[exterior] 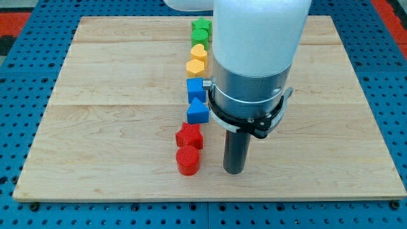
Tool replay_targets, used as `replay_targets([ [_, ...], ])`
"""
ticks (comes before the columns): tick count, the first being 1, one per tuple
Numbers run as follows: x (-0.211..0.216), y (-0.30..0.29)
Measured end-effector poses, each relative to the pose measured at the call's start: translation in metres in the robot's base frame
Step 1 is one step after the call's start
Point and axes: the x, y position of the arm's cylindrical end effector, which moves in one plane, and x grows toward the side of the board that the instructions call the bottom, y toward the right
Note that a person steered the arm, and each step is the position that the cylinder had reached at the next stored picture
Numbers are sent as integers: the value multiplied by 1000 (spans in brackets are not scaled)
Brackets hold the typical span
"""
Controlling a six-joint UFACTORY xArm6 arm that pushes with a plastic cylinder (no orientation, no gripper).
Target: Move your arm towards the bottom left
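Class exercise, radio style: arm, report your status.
My tip down on board, right of red cylinder. Red cylinder sits across the bottom-left path.

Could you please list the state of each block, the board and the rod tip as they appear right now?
tip: down at the board, right of the red cylinder, apart
red cylinder: upright
red star: flat, touching cylinder
blue triangle: flat
blue cube: flat
yellow hexagon: flat
yellow heart: flat
green cylinder: upright
green star: flat
board: level
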Motion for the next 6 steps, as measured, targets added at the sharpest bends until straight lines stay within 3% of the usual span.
replay_targets([
  [3,0,14],
  [4,30,7],
  [6,35,6],
])
